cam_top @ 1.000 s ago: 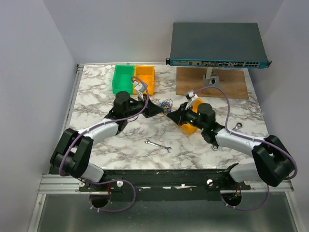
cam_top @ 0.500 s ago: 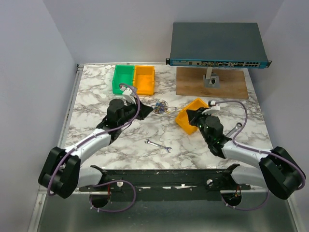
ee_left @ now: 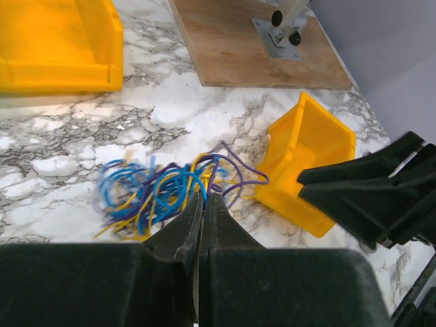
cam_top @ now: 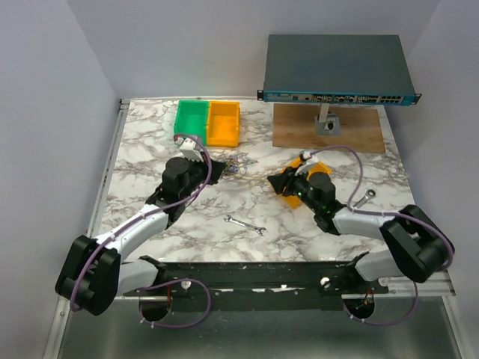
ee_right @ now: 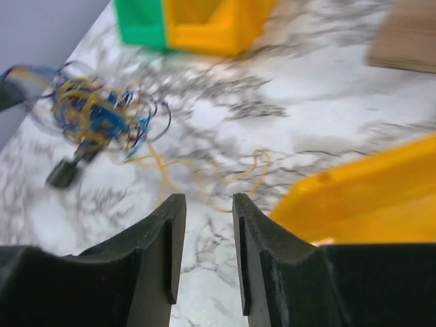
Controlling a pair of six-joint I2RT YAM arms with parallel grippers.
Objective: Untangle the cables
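The cables (cam_top: 236,168) are a small tangle of thin blue, yellow-orange and dark wires held above the marble table (cam_top: 150,142) by my left gripper, left of centre. In the left wrist view the tangle (ee_left: 160,191) hangs just beyond my left gripper (ee_left: 204,197), whose jaws are pressed together with wire strands at their tips. In the top view the left gripper (cam_top: 219,170) sits at the tangle's left edge. My right gripper (cam_top: 278,182) is open and empty, to the right of the tangle. In the right wrist view its gripper (ee_right: 206,208) is above bare marble, and a loose yellow strand (ee_right: 228,178) trails towards it from the tangle (ee_right: 95,112).
A tipped yellow bin (cam_top: 305,184) lies under the right wrist. A green bin (cam_top: 190,121) and an orange bin (cam_top: 224,123) stand at the back. A wrench (cam_top: 245,225) lies near the front, another (cam_top: 364,197) at the right. A wooden board (cam_top: 329,129) carries a network switch (cam_top: 337,69).
Both grippers drew apart from the tangle in the middle. The left gripper moved back left and the tangle went with it. The right gripper then came back towards the tangle, left of the yellow bin.
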